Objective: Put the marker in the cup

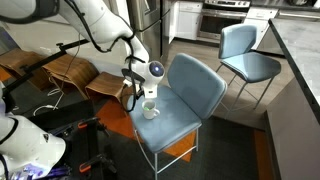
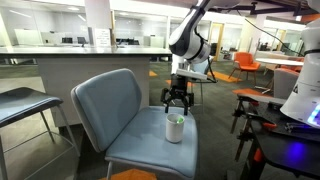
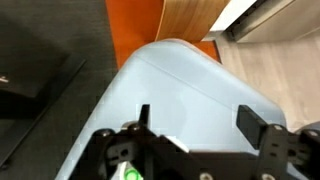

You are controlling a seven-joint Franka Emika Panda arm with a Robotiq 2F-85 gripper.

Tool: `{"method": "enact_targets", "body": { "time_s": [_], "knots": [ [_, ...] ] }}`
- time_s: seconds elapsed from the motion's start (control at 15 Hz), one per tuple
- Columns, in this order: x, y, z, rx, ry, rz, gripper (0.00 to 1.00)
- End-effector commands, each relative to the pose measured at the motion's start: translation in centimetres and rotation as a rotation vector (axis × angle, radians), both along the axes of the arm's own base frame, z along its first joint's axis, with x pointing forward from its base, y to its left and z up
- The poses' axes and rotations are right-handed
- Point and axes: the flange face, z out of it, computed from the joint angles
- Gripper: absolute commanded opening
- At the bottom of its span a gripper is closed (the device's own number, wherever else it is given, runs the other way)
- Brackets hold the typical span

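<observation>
Gripper (image 2: 176,104) hovered just above the cup (image 2: 175,131), fingers spread wide, nothing between them. Cup stood upright on the blue chair (image 2: 135,150) seat. Green bit in cup's mouth looked like the marker (image 2: 176,119); too small to confirm.

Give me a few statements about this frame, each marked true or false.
1. The cup stands upright on the chair seat. True.
2. The end effector is clamped shut. False: in the wrist view its fingers are apart, with nothing between them.
3. The end effector is higher than the cup and close to it. True.
4. The chair is red. False: it is blue.
5. A second chair stands farther back. True.
</observation>
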Motion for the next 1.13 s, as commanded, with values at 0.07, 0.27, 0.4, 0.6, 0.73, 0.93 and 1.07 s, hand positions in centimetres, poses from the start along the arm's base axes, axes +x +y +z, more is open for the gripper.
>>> {"method": "enact_targets", "body": {
  "time_s": [0.07,0.27,0.4,0.6,0.73,0.93,1.07],
  "knots": [
    [-0.6,2.8,4.5,-0.216,-0.026,0.138,1.0],
    [-0.2,3.4,7.1,-0.375,-0.047,0.258,1.0],
    [0.5,2.7,8.4,-0.491,-0.081,0.327,1.0],
    [1.4,0.8,10.1,-0.605,-0.154,0.427,1.0],
    [1.6,-0.2,11.1,-0.616,-0.196,0.462,1.0],
    [1.5,-0.1,12.6,-0.576,-0.242,0.491,1.0],
    [1.1,0.3,13.5,-0.558,-0.278,0.508,1.0]
  ]
}}
